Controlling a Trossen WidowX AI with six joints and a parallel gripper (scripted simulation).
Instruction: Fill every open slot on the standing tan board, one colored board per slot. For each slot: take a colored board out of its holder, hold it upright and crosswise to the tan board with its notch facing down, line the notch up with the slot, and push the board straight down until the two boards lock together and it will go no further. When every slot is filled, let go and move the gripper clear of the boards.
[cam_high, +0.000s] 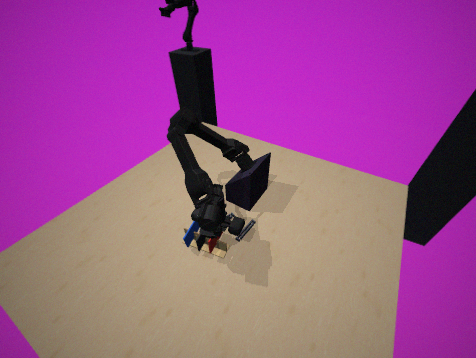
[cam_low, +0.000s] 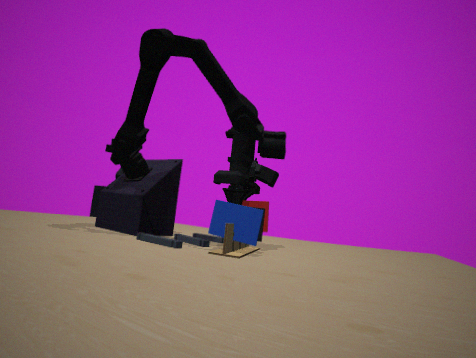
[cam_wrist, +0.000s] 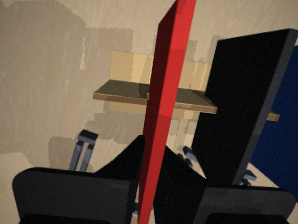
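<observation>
I have the arm arched high over the counter, its elbow bent and its wrist pointing steeply down above the tan board. My jaws are narrow, closed on the upper part of the red board, which stands upright and crosswise at the tan board. From here I can't tell whether its notch is fully seated.

The black board stands across the tan board between the red one and the blue board, which crosses nearer the tan board's far end in my wrist view. All three are flat, thin and rectangular, with plain matte faces; the blue one looks tilted from outside. The tan board is a narrow upright strip on a pale, flat base.

Beside the tan board lie slim gray slotted holders. The arm rises from a dark, slope-topped block, well apart from the tan board. Fine wood grain runs over the beige counter.
</observation>
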